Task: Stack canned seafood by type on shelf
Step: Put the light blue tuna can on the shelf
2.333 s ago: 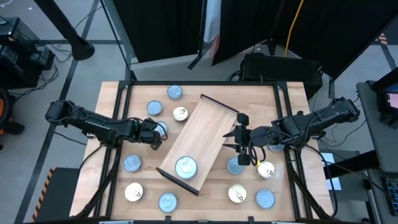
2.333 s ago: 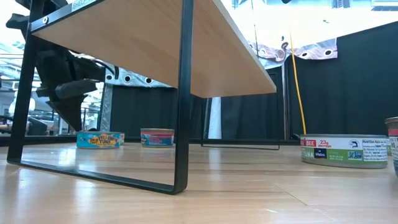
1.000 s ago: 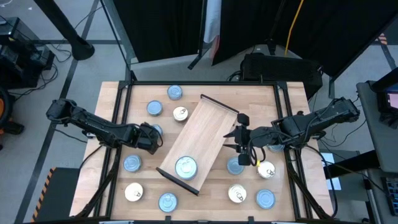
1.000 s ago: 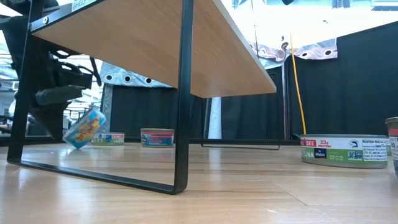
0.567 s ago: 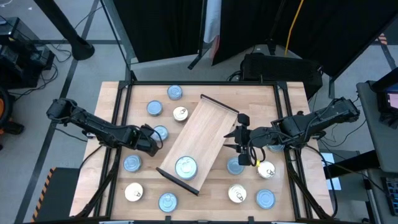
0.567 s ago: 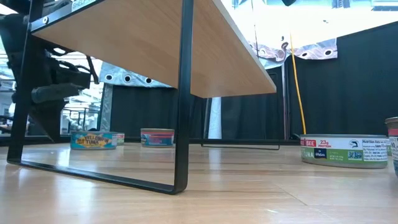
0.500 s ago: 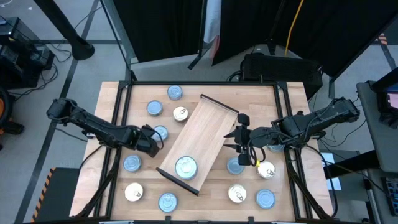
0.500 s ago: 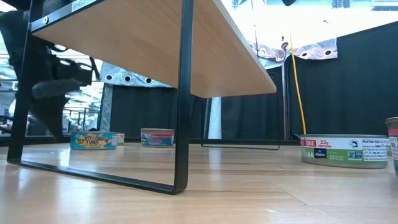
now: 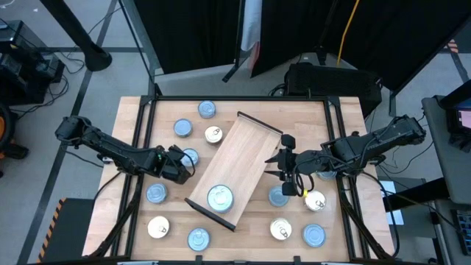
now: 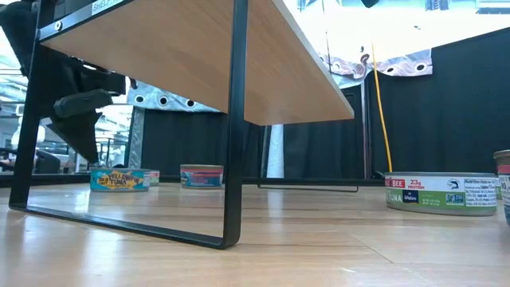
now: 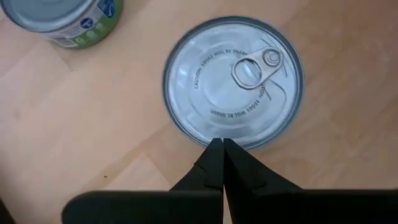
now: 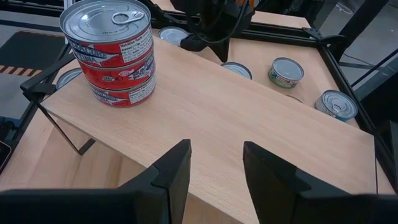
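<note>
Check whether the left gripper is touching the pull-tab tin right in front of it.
Cannot tell. In the left wrist view the shut left gripper meets the rim of the tin with no visible gap, but height above it is unclear. The low view does not settle it.

The long light wooden shelf lies diagonally on the butcher-block tabletop, bearing a stack of three round red-labelled tins near its lower end.
</note>
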You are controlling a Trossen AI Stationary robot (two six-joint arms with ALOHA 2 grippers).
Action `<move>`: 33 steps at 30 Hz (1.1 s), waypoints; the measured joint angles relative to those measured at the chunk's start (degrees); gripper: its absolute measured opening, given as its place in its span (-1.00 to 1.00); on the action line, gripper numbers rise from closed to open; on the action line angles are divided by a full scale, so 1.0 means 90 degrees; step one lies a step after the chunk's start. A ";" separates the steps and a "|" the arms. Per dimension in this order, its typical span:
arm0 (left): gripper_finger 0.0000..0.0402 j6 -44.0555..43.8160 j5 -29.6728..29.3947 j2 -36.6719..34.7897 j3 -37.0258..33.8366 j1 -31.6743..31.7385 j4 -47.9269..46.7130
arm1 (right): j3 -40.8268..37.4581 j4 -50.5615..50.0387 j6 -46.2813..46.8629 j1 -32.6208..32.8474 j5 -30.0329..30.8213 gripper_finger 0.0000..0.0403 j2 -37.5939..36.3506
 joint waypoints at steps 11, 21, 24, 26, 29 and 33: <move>-1.00 -0.0051 -0.0028 -0.0005 -0.0312 0.0000 0.0082 | 0.0000 0.0000 -0.0002 0.0000 0.0002 -0.31 0.0000; -1.00 0.0156 -0.0099 0.0000 -0.0077 -0.0087 0.0251 | 0.0000 0.0000 -0.0032 0.0000 0.0002 -0.31 0.0000; -1.00 0.0170 -0.0304 0.0000 -0.0105 -0.0083 0.0252 | 0.0000 -0.0001 -0.0053 0.0000 0.0002 -0.31 0.0000; -1.00 0.0250 -0.0342 0.0000 -0.0167 -0.0083 0.0250 | 0.0000 0.0000 -0.0053 0.0000 0.0002 -0.31 0.0000; -1.00 0.0284 -0.0349 0.0000 -0.0245 -0.0083 0.0337 | 0.0000 0.0000 -0.0053 0.0000 0.0003 -0.31 0.0000; -1.00 0.0284 -0.0387 -0.0001 -0.0437 -0.0083 0.0574 | 0.0000 0.0000 -0.0053 0.0000 0.0002 -0.31 0.0000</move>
